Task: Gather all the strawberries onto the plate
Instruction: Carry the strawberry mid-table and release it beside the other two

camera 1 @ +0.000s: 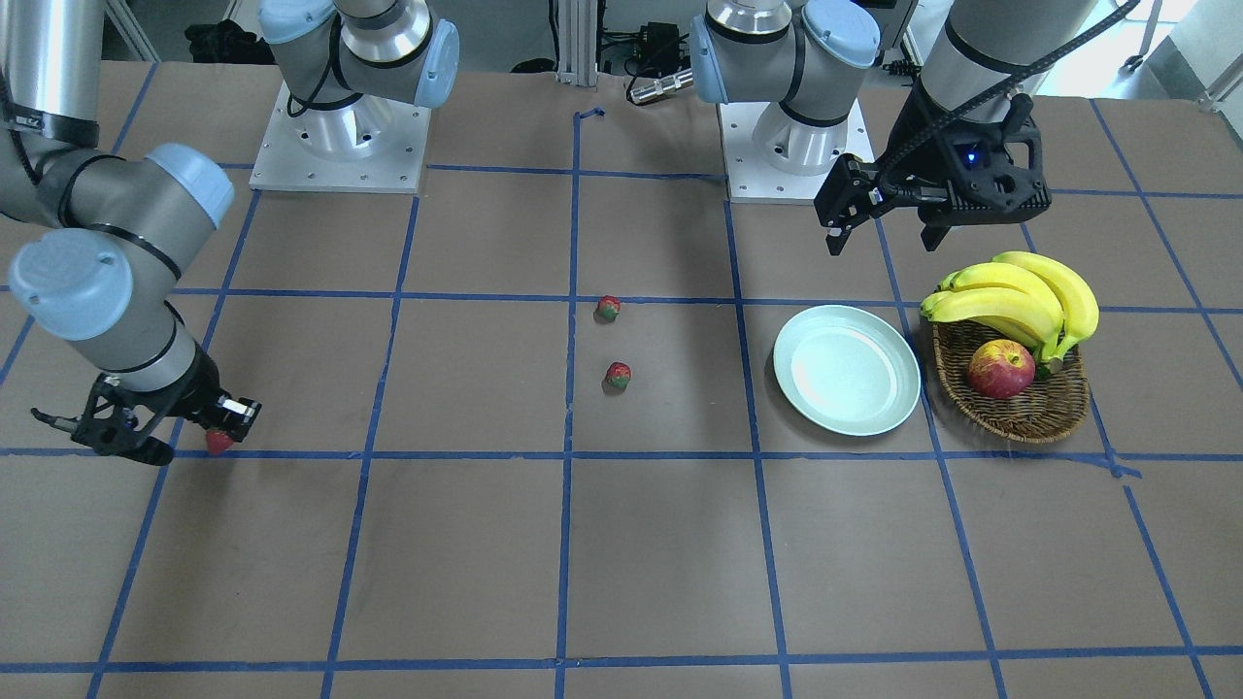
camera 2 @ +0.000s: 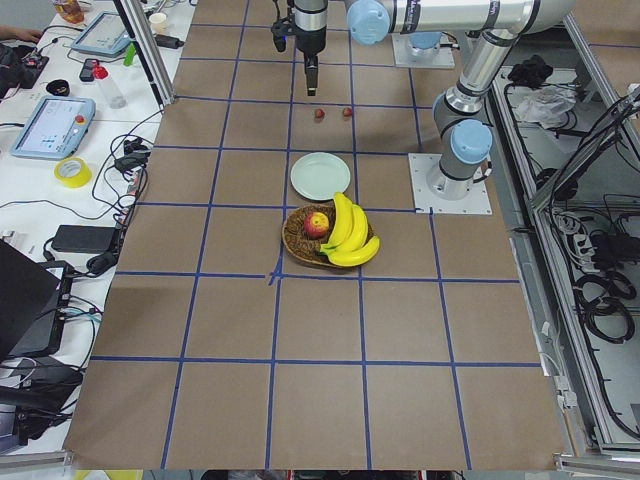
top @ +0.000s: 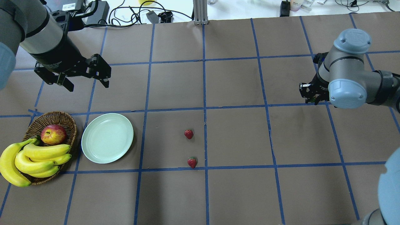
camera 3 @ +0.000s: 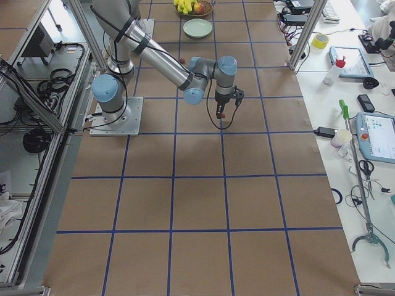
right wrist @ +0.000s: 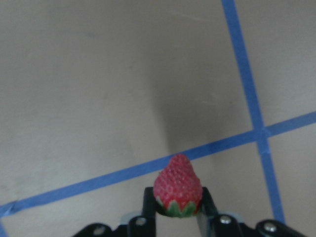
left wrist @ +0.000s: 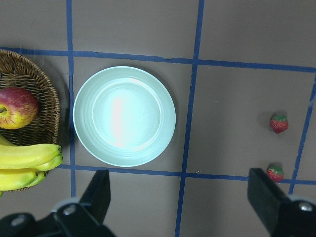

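Note:
My right gripper (camera 1: 212, 433) is shut on one strawberry (right wrist: 177, 186), held just above the brown table at a blue tape line, far from the plate. Two more strawberries (top: 188, 133) (top: 192, 162) lie on the table near its middle; they also show in the front view (camera 1: 609, 308) (camera 1: 618, 375). The pale mint plate (top: 107, 138) is empty, next to the basket. My left gripper (top: 84, 82) is open and empty, hovering above and behind the plate; its wrist view shows the plate (left wrist: 123, 116) and both loose strawberries (left wrist: 279, 123) (left wrist: 275, 173).
A wicker basket (top: 64, 116) beside the plate holds a red-yellow apple (top: 53, 134) and a bunch of bananas (top: 34, 157). Blue tape lines grid the brown table. Cables and equipment lie beyond its far edge.

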You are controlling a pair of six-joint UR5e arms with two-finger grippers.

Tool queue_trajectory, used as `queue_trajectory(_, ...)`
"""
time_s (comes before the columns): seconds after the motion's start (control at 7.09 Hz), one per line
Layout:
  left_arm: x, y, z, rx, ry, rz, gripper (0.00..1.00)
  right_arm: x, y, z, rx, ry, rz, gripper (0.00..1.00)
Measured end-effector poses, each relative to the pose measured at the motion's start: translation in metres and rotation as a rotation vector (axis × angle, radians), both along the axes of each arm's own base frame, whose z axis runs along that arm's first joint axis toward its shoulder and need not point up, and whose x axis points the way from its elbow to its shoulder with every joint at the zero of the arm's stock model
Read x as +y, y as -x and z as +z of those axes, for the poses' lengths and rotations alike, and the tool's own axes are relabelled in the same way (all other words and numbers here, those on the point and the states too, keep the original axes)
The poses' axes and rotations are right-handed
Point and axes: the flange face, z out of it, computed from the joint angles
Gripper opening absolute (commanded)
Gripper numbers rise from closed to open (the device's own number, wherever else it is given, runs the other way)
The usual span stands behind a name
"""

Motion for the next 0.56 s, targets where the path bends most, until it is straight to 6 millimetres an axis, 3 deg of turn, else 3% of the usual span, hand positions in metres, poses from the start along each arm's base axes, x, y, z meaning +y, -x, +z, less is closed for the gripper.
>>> queue_trajectory(0.14,-0.001,0.001,-0.002,0.001,-0.003,-0.002,1.0,0.009,-0.058,0.012,-0.001,-0.001,0.014,0.0)
queue_trajectory(0.28,-0.002,0.002,-0.003,0.002,-0.006,-0.004,1.0,0.026,-0.139,0.018,-0.01,0.003,-0.033,0.0)
queue_trajectory(0.56,-0.004,0.004,-0.007,0.003,-0.012,-0.012,1.0,0.089,-0.296,0.01,-0.094,-0.016,-0.106,0.0)
